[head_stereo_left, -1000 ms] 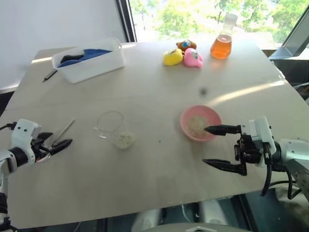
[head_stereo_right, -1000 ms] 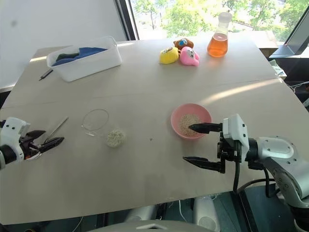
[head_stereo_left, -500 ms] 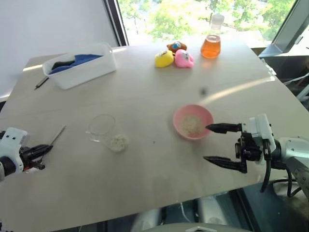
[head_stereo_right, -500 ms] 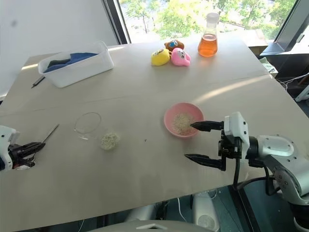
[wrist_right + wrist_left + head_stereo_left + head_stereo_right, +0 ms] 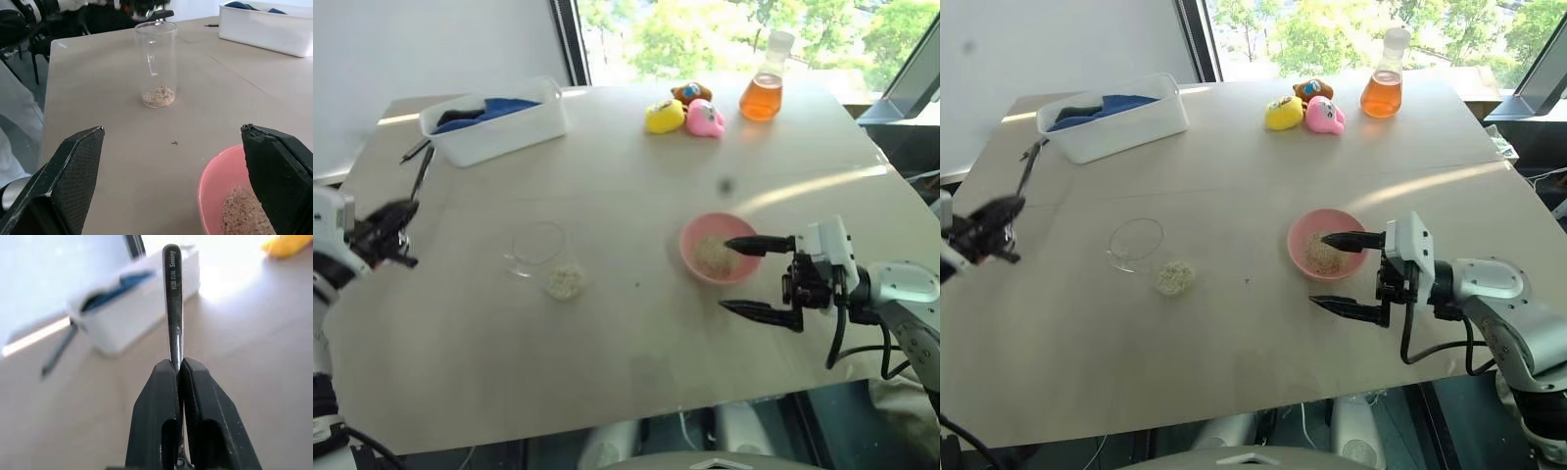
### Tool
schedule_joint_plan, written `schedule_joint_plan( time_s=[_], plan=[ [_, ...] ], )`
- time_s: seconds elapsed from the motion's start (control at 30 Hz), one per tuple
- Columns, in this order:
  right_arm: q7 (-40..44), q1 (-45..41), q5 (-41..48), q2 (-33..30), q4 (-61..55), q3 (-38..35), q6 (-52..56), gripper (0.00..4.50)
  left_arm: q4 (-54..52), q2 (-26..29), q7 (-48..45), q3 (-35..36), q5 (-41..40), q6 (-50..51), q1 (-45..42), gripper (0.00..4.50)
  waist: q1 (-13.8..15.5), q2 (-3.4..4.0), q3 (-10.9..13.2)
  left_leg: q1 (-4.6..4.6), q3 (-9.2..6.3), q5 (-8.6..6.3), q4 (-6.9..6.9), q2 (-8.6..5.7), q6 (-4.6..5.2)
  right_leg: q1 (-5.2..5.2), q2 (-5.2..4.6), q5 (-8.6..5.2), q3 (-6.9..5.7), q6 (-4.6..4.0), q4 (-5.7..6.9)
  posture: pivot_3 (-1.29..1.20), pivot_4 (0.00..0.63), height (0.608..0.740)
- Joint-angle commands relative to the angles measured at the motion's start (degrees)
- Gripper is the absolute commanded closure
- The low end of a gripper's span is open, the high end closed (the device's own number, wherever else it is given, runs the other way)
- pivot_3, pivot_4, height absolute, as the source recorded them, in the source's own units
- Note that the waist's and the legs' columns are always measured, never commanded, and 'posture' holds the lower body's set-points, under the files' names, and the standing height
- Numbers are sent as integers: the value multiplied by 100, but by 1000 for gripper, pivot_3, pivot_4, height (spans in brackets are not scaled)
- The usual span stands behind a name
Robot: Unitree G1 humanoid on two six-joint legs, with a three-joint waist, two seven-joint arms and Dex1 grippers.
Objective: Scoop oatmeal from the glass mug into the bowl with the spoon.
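Observation:
My left gripper is shut on the thin silver handle of the spoon and holds it in the air over the table's left edge. The handle sticks up past the fingers; the head is hidden. The glass mug stands upright left of the table's middle, with a little oatmeal at its bottom. The pink bowl, to its right, holds a small heap of oatmeal. My right gripper is open beside the bowl, one fingertip over its rim, nothing between the fingers.
A white tub with blue cloth stands at the back left, a dark pen beside it. Yellow and pink toys and a flask of orange liquid stand along the far edge. The table's near edge runs nearer to me than my right gripper.
My left gripper has shut on the spoon and lifted it off the table, up and away from me. The right gripper has hardly moved and stays open.

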Motion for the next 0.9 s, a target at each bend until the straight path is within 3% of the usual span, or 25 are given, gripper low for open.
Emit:
schedule_joint_plan(
  time_s=[0.03,0.13,0.27,0.4,0.6,0.9],
  plan=[
    [-382,-485,49,213,54,-47,142,0,-1010,274,431,-120,-4,280,-723,4490,-1,-12,7,-2,-2,1,1,2,-1,-1,5,0,-3,0,1,0,150,740],
    [-820,-1050,126,401,200,-70,470,0,-1642,272,456,-505,0,589,-1108,4490,-36,-8,9,0,2,1,7,1,-1,-1,6,1,3,0,7,0,150,740],
    [-1892,-2404,574,892,428,-97,1535,0,-2528,116,481,-1226,-27,953,-1791,4490,-117,2,15,-2,4,1,7,-2,-1,-6,12,1,6,0,12,0,150,740],
    [-3489,-3821,1512,1960,834,-358,2673,0,-3343,-325,718,-2075,17,1404,-2515,4490,-176,3,16,-15,2,3,8,0,-4,-21,13,1,6,-1,15,0,150,740],
    [-4618,-4557,2275,2861,1404,-808,3037,0,-3852,-692,626,-2435,-261,1969,-2989,4490,-274,4,12,-105,-16,6,48,-12,-6,-100,25,1,-9,-2,30,0,150,740],
    [-5227,-5143,2675,3353,1949,-1232,2857,0,-4045,-712,428,-2512,-299,2243,-3089,4490,-338,18,14,-95,-15,13,52,-23,-13,-101,22,1,0,-1,56,0,150,740]
  ],
)
